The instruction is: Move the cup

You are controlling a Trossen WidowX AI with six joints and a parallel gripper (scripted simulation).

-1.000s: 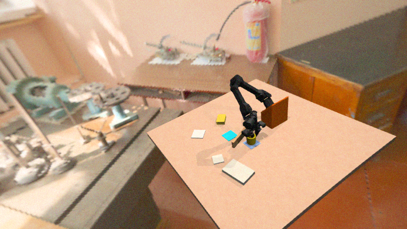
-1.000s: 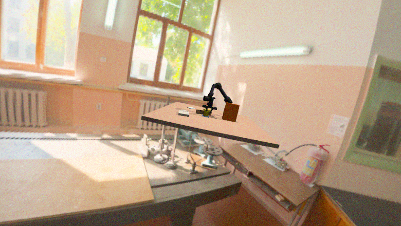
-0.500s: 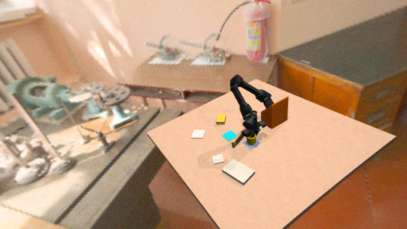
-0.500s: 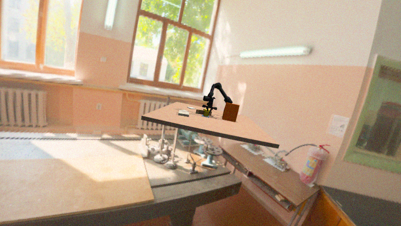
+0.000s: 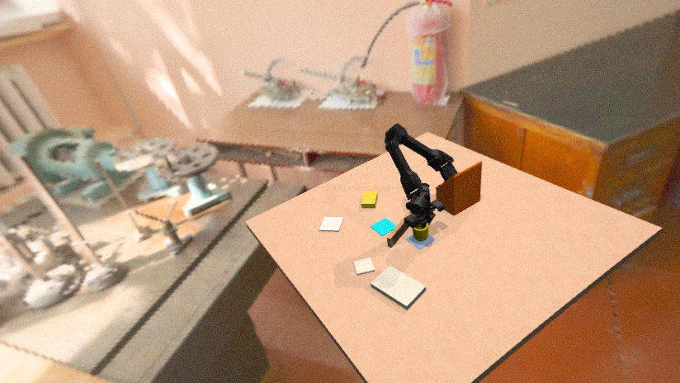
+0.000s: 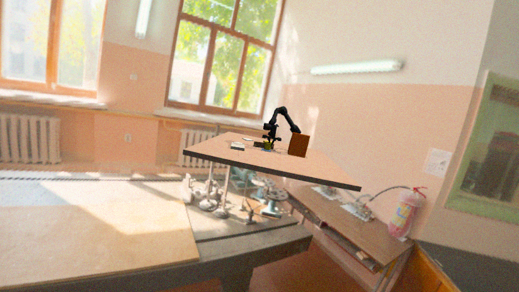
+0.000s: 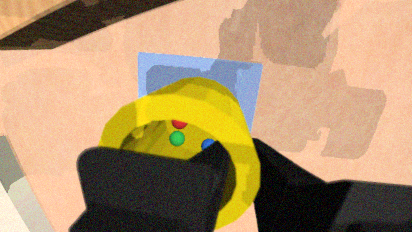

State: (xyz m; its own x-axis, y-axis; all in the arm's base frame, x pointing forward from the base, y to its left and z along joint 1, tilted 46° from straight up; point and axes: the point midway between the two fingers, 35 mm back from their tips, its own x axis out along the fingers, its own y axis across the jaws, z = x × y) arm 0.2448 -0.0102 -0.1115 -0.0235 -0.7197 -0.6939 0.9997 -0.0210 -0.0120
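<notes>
The yellow cup (image 5: 420, 233) (image 6: 267, 146) (image 7: 195, 107) stands upright on the blue pad (image 5: 421, 245) (image 7: 251, 85). Inside it the wrist view shows a red marble (image 7: 179, 124), a green marble (image 7: 177, 138) and a blue marble (image 7: 208, 144), partly hidden by a finger. My gripper (image 7: 239, 143) points down and is shut on the cup's wall, one finger inside the cup and the other outside. The near part of the cup is hidden behind the finger. The other pad, cyan (image 5: 383, 226), lies to the left in the top view and holds nothing.
A low brown bar (image 5: 399, 233) (image 7: 75, 25) stands between the two pads. A tall orange-brown panel (image 5: 459, 190) (image 6: 298, 145) stands beside the arm. A yellow block (image 5: 369, 199), two small white tiles (image 5: 331, 224) (image 5: 364, 266) and a larger white slab (image 5: 399, 286) (image 6: 237, 145) lie around.
</notes>
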